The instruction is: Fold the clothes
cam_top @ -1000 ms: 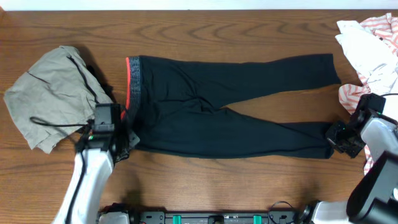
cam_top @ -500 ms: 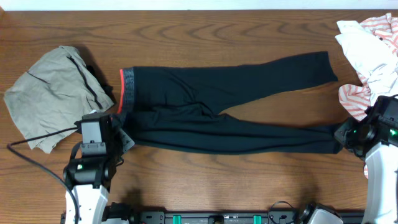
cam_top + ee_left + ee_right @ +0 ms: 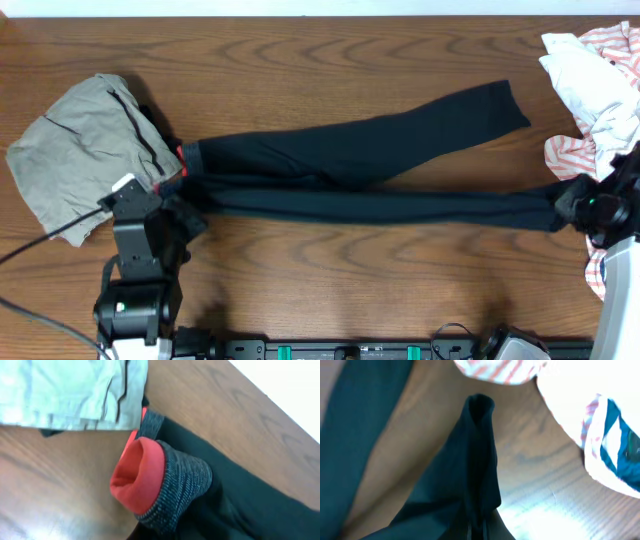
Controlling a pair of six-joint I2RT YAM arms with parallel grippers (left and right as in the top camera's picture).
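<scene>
**Both grippers closed on the leggings, which stretch between them**

From overhead, the left gripper (image 3: 183,212) is clamped on the waistband end of the black leggings (image 3: 360,165). The right gripper (image 3: 566,203) is clamped on the end of the near leg. This leg runs as a narrow, taut band from one gripper to the other. The second leg angles off toward the far right, and its end lies free.

The fingers cannot be made out from overhead. The left wrist view adds the waistband (image 3: 170,485), bunched into a roll with its red lining turned outward. The right wrist view adds the leg end (image 3: 479,435), folded double and rising from the bottom edge.

A khaki garment (image 3: 80,150) touches the waistband. White and red-striped garments (image 3: 590,80) lie near the right gripper. The table (image 3: 330,60) is brown wood with strong grain.
</scene>
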